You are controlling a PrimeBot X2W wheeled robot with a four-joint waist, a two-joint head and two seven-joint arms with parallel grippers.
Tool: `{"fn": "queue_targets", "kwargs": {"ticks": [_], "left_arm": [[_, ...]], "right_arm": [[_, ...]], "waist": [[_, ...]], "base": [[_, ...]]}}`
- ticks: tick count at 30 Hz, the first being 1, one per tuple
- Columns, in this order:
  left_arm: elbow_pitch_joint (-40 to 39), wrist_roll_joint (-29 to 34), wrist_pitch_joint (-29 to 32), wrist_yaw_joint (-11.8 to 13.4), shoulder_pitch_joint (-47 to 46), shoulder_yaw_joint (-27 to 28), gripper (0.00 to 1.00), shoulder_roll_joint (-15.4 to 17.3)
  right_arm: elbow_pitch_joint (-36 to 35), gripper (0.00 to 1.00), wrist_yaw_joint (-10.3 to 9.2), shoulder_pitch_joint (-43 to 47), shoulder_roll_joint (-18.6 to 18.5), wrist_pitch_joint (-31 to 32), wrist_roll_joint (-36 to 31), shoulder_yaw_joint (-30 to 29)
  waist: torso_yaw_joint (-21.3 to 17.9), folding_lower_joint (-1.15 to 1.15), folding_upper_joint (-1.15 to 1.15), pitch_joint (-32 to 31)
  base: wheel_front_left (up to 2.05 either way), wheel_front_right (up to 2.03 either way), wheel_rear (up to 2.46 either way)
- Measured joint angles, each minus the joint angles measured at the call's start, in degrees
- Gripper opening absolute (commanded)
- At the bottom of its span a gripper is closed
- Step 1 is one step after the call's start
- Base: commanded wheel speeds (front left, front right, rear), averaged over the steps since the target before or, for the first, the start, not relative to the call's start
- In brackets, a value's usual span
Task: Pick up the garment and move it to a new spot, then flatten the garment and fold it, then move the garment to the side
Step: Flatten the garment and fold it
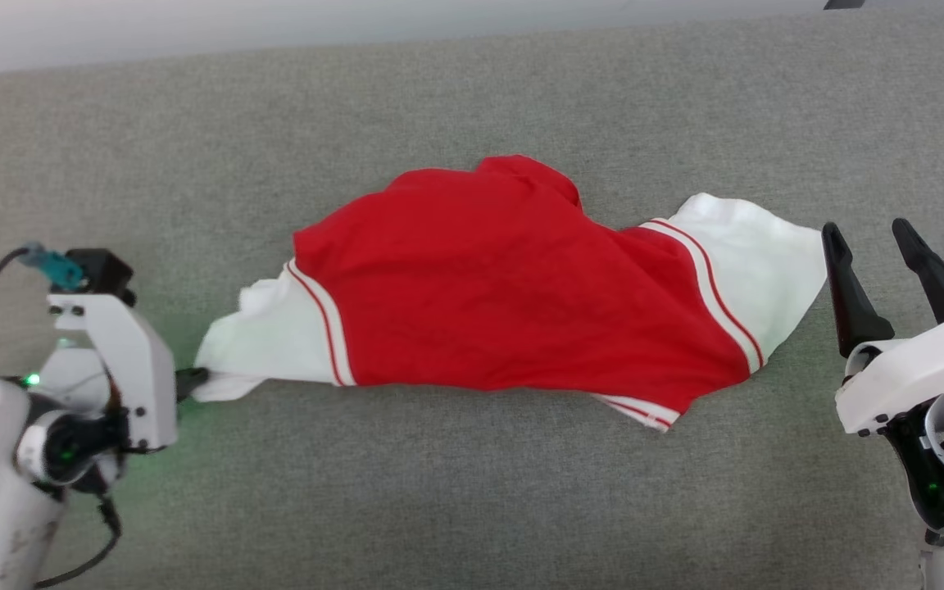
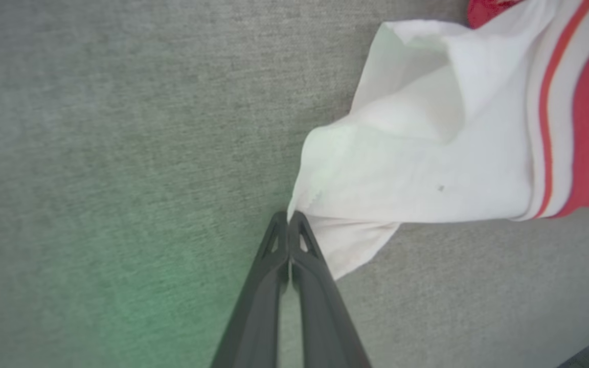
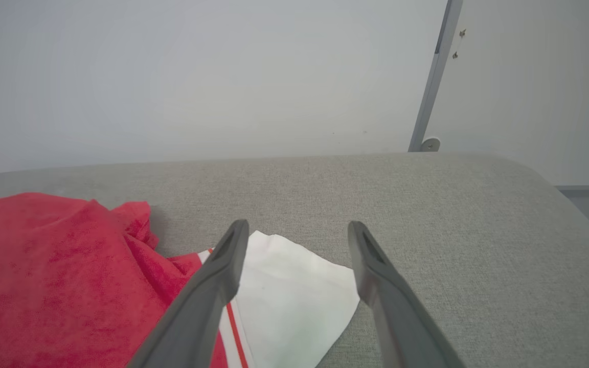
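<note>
The garment (image 1: 505,303) lies crumpled on the grey cushion, red body up, with a white sleeve at each end. My left gripper (image 1: 197,379) is at the left sleeve's lower corner. In the left wrist view the left gripper (image 2: 289,217) is shut, its tips pinching the edge of the garment's white sleeve (image 2: 427,168), which is drawn to a point there. My right gripper (image 1: 869,233) stands open just right of the other sleeve, not touching it. In the right wrist view the right gripper (image 3: 297,230) hovers above the white sleeve of the garment (image 3: 44,281).
The grey fabric cushion (image 1: 472,492) stretches wide around the shirt. Its far edge meets a pale wall (image 3: 223,76), and its right end rounds off (image 3: 555,184). A thin metal post (image 3: 435,76) stands behind it.
</note>
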Motion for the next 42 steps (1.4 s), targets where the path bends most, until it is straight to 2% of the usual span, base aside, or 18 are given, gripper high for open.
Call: {"fn": "queue_targets", "kwargs": {"ticks": [5,12,23,30,32,38,42], "left_arm": [[-2.35,0.54,0.22,1.37,1.66,0.97,0.0,2.88],[-4.65,0.23,-0.16,2.87,3.61,2.22,0.0,4.88],[-6.81,0.18,-0.66,3.27,4.48,1.31,0.0,3.75],[-6.5,0.27,-1.38,2.3,3.86,0.53,0.0,2.68],[-6.14,0.46,-1.59,2.08,3.37,0.3,0.0,2.35],[-5.22,0.77,-2.22,1.22,2.12,-0.32,0.0,1.63],[-5.75,1.37,-2.37,0.68,-0.08,-0.4,0.0,1.87]], "right_arm": [[1.47,1.0,0.0,-0.13,-0.04,2.23,0.13,-1.12],[5.42,1.0,0.0,-1.4,-0.63,9.51,0.58,-2.66],[11.62,1.0,0.0,-2.3,0.15,26.01,0.49,-6.65],[17.52,1.0,0.0,-6.22,1.42,29.04,1.29,-6.24],[19.62,0.0,-0.01,-7.36,1.38,29.66,1.16,-5.79],[23.72,0.0,-0.01,-10.01,0.52,30.43,0.31,-4.99],[23.76,0.0,-0.01,-11.89,0.05,31.34,2.1,-4.85]], "waist": [[0.39,0.0,0.0,0.08],[1.09,0.0,0.0,0.59],[3.19,0.0,0.0,0.7],[4.16,0.0,0.0,0.38],[4.32,0.0,0.0,0.13],[4.86,0.0,0.0,-0.97],[5.14,0.0,0.0,-2.08]], "base": [[0.0,0.0,0.0],[0.0,0.0,0.0],[0.0,0.0,0.0],[0.0,0.0,0.0],[0.0,0.0,0.0],[0.0,0.0,0.0],[0.0,0.0,0.0]]}}
